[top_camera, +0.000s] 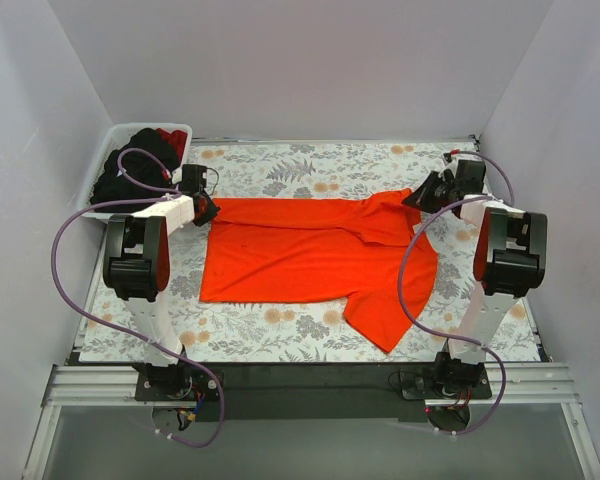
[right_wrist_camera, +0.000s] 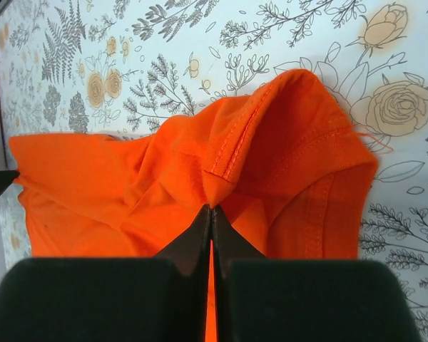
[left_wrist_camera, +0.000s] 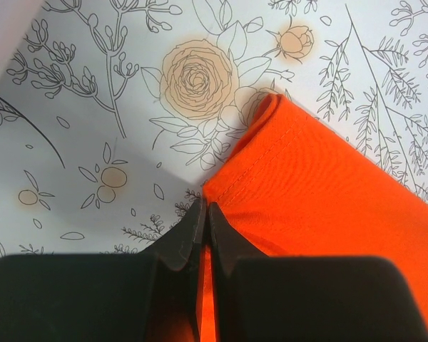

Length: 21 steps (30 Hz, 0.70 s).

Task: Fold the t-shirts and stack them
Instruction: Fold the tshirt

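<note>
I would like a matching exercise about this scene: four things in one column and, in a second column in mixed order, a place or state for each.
1 orange t-shirt
2 white basket
3 left gripper
4 right gripper

A shut on the shirt's far right end
B at the far left, holds dark shirts
C lies on the floral table
D shut on the shirt's far left corner

Pairs: 1-C, 2-B, 3-D, 4-A

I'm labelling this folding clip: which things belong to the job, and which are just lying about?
Job: orange t-shirt, pinched by left tool and right tool; black and dark red shirts.
Lying about: white basket holding them; floral table cover.
</note>
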{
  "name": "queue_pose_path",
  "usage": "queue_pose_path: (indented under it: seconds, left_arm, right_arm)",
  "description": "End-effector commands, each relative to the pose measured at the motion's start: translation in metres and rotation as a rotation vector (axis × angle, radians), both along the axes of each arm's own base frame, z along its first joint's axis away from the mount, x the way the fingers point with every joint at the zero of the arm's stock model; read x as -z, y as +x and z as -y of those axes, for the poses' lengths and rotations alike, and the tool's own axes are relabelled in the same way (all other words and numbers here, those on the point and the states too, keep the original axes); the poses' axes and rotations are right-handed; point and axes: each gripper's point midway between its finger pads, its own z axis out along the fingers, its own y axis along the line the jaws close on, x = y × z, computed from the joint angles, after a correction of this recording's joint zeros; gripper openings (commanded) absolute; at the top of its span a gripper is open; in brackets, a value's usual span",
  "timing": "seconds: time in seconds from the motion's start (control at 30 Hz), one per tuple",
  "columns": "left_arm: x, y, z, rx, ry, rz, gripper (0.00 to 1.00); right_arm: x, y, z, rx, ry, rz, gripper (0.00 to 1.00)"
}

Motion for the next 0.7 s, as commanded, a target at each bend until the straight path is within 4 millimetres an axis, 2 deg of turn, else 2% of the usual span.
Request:
queue_pose_path:
  seconds: [0.0, 0.3, 0.5, 0.67]
  left_arm:
    - [-0.034, 0.007, -0.005, -0.014, 0.026, 0.073, 0.0]
    - [-0.031, 0.002, -0.008, -0.027, 0.036, 0.06, 0.0]
    - [-0.026, -0.001, -0.008, -0.029, 0.036, 0.044, 0.0]
    - [-0.023, -0.003, -0.01, -0.03, 0.044, 0.036, 0.0]
  right_arm:
    - [-0.012, -0.002, 0.01, 0.033, -0.051, 0.045, 0.01]
    - [0.02, -0.017, 0.043, 0.163, -0.088, -0.05, 0.01]
    - [0.038, -0.021, 0.043, 0.159, -0.077, -0.084, 0.01]
    - [0.033, -0.023, 0.041, 0.153, -0.062, -0.08, 0.01]
